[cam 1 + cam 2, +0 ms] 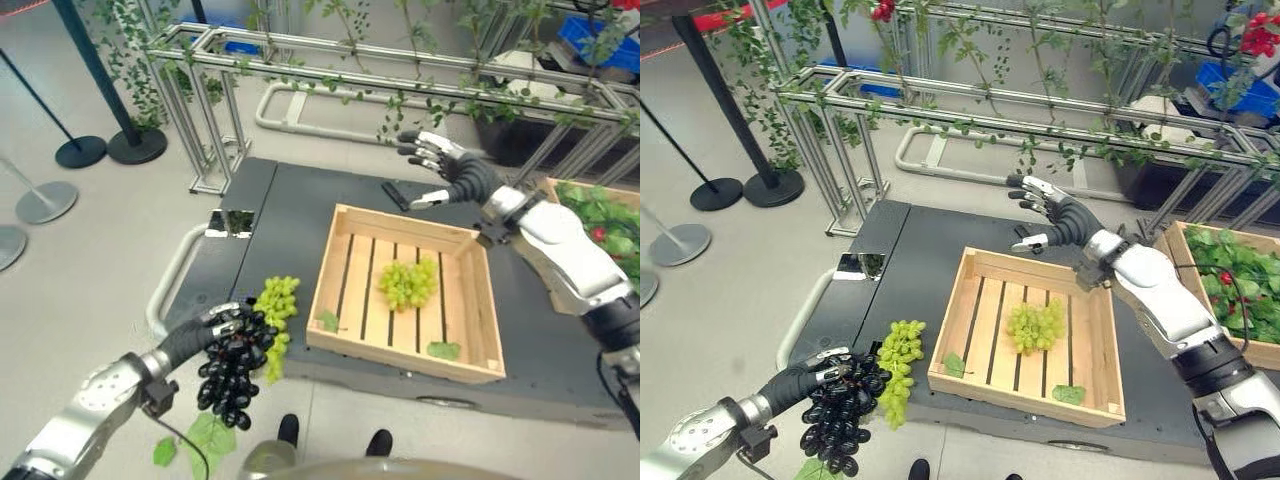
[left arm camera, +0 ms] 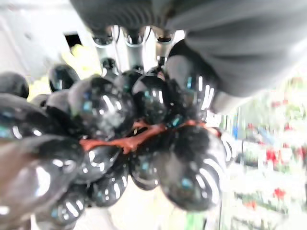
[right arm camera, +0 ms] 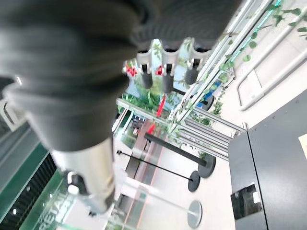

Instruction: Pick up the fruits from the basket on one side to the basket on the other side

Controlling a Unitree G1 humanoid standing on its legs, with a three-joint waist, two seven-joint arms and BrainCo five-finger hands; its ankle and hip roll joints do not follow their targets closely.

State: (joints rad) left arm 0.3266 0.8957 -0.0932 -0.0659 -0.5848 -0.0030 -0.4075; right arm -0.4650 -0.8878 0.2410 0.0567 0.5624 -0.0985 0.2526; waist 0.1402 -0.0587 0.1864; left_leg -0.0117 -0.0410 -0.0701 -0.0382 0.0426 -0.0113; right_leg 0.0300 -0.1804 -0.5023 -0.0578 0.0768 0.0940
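My left hand (image 1: 205, 333) is shut on a bunch of black grapes (image 1: 232, 368) that hangs off the front left corner of the dark platform; the wrist view shows the black grapes (image 2: 120, 143) up close on their reddish stem. A green grape bunch (image 1: 277, 309) lies on the platform edge beside them. Another green bunch (image 1: 408, 283) rests in the middle of the wooden crate (image 1: 330, 262), with two loose leaves. My right hand (image 1: 438, 166) hovers open above the crate's far edge, holding nothing.
A second wooden crate (image 1: 1175, 254) with green leaves and red fruit stands at the right. A metal frame (image 1: 300, 55) draped with vines runs behind the platform. Stanchion bases (image 1: 80, 150) stand on the floor at the left.
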